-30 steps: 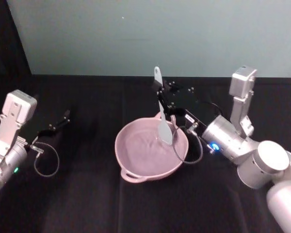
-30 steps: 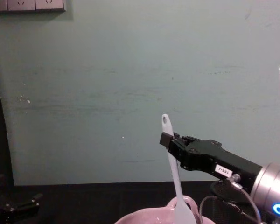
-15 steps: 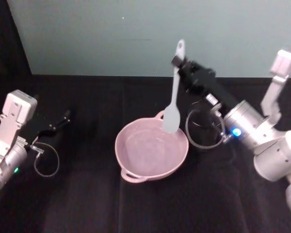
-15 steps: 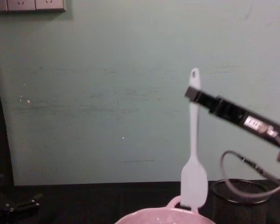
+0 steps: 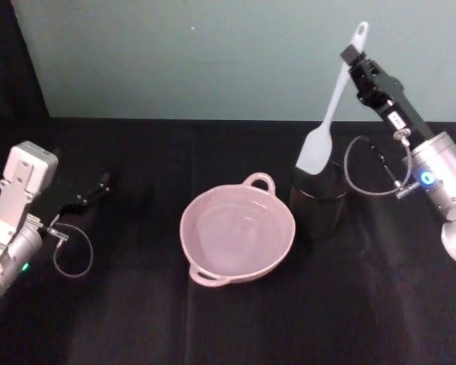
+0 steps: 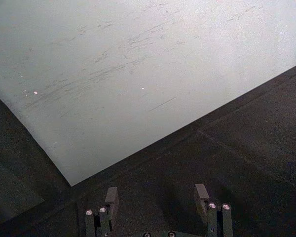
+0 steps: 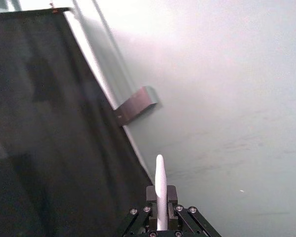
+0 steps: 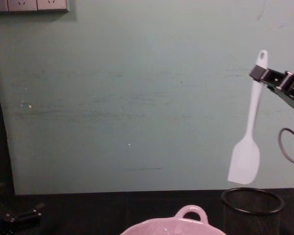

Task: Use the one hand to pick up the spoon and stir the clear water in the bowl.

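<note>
Two jaws of the right gripper [image 5: 353,56] clamped on the spoon [image 5: 328,112] just below its holed end; long axis near upright, scoop down (slightly tilted), hanging above the mesh cup [image 5: 318,199] right of the bowl [image 5: 238,235]. Left gripper [image 6: 157,206] parked, jaws apart.

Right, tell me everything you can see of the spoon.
The spoon is long, slim and white, plastic by its look, with a flat handle, a hole at its top end and a wide flat scoop. It hangs nearly upright, scoop down, clamped near the handle's top by the right pincer. The scoop is in the air above the black mesh cup, clear of the pink bowl.
</note>
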Motion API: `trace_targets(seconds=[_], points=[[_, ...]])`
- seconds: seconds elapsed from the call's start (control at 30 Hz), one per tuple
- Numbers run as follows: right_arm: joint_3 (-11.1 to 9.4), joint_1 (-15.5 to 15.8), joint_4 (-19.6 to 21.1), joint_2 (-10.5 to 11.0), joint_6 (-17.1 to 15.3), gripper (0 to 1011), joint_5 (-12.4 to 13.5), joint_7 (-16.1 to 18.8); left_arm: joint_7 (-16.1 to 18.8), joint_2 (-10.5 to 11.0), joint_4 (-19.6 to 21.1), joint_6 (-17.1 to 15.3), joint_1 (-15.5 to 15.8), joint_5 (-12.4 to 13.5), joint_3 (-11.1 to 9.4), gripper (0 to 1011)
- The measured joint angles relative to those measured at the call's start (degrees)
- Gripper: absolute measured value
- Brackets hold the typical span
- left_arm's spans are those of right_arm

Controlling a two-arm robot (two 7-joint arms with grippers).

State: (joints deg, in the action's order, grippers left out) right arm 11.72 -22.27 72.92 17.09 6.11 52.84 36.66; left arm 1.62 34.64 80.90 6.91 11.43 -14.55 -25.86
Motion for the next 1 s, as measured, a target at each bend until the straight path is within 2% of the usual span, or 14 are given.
trace_targets(seconds=[0.27,0.5,0.73,1.0], points=[[-0.4,-1.5,-6.3,0.2,0.3,123,2.8,1.1,0.0,0.0,0.0,0.0,0.0,0.0,0.0,1011],[0.5,-2.7,-13.1,-0.6,0.7,123,4.3,3.4,0.0,0.0,0.0,0.0,0.0,0.0,0.0,1011],[1.2,-2.6,-15.2,-0.8,1.3,122,4.3,4.6,0.0,0.0,0.0,0.0,0.0,0.0,0.0,1011],[2.2,-2.2,-16.8,-1.1,3.0,122,3.0,6.1,0.0,0.0,0.0,0.0,0.0,0.0,0.0,1011]])
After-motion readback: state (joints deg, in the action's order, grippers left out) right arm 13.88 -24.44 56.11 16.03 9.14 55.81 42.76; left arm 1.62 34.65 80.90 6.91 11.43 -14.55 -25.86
